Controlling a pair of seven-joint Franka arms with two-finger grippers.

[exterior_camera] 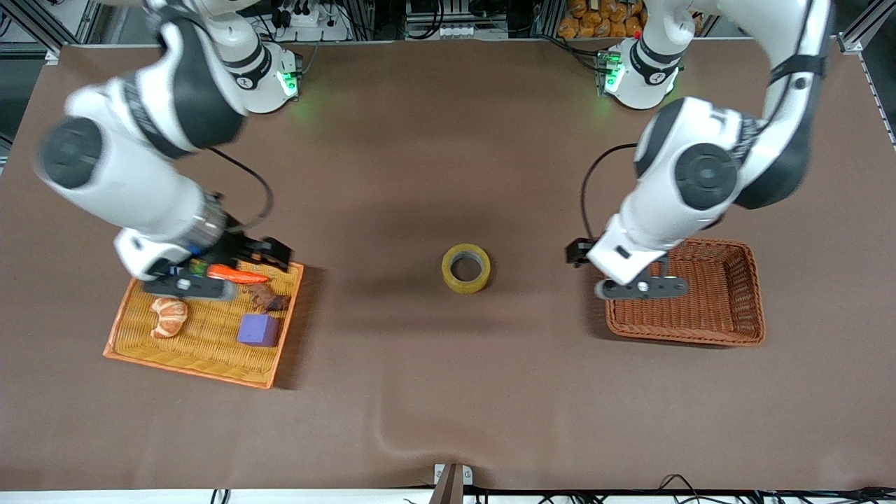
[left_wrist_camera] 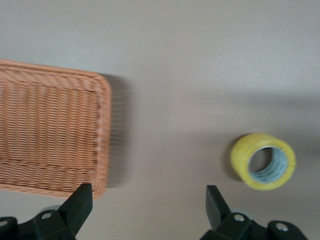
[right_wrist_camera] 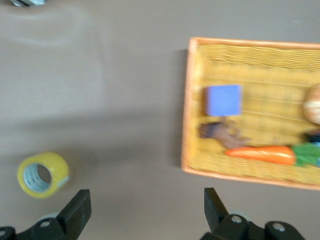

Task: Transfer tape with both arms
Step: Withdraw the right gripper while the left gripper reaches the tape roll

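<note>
Yellowish tape sits on its flat side in the middle of the brown desk, roughly halfway between the two baskets and touching neither of them. So it's still out in the open, nobody has it.

My left pincer hangs over the rim of the reddish-brown basket at the left arm's end, spread wide with nothing in it. My right pincer hovers over the orange tray at the right arm's end, also wide and empty. That tray holds a purple cube, a croissant, a carrot and a small dark brown lump I can't really identify.

Now the stuff I'd worry about, just my guess from how things lie. The roll is lying with its hole up, so grabbing it means either one finger down the core and one outside, or straddling the whole ring. Straddling looks tight; if I come down off-centre, a finger lands on the rim and shoves the roll away across the cloth. The surface looks slick too, so a shallow pinch could let it squirt out. And the handover is the sketchy bit: if one pincer lets go before the other has bitten, the roll drops and probably rolls off somewhere.
</note>
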